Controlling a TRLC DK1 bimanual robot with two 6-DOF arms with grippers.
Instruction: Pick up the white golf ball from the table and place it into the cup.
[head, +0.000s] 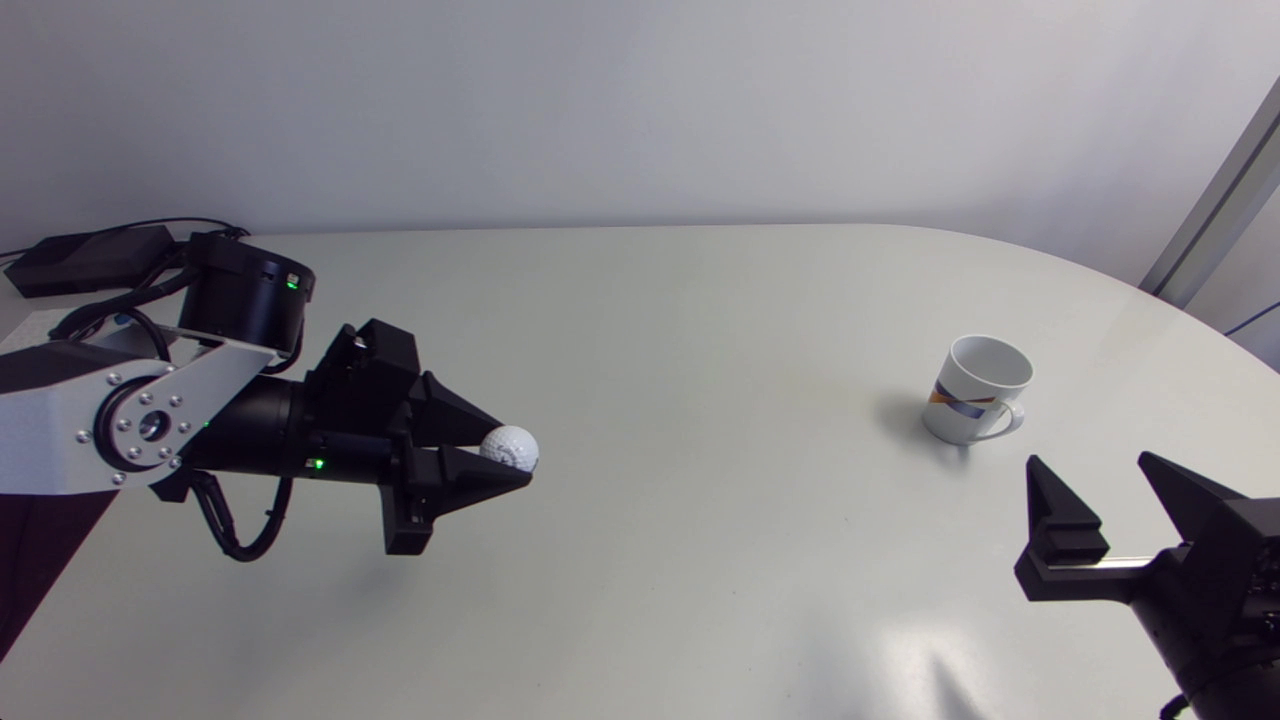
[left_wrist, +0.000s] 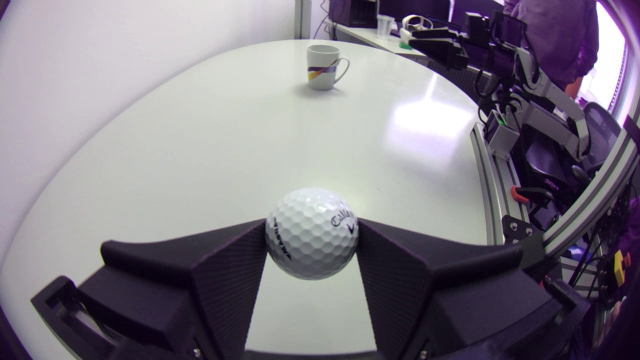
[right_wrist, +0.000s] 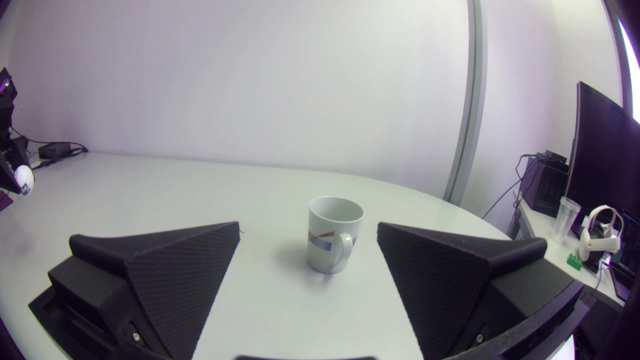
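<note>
The white golf ball (head: 511, 447) (left_wrist: 311, 233) is pinched between the two black fingertips of my left gripper (head: 505, 449) (left_wrist: 311, 240), which is shut on it and holds it above the table at the left. The white cup (head: 976, 389) (left_wrist: 322, 67) (right_wrist: 334, 233), with a coloured stripe and a handle, stands upright at the right, far ahead of the ball. My right gripper (head: 1095, 472) (right_wrist: 307, 240) is open near the table's front right, with the cup a short way ahead of its fingers. The ball (right_wrist: 24, 179) also shows far off in the right wrist view.
A black box (head: 88, 259) with cables lies at the table's back left corner. The white table (head: 680, 330) stretches bare between the ball and the cup.
</note>
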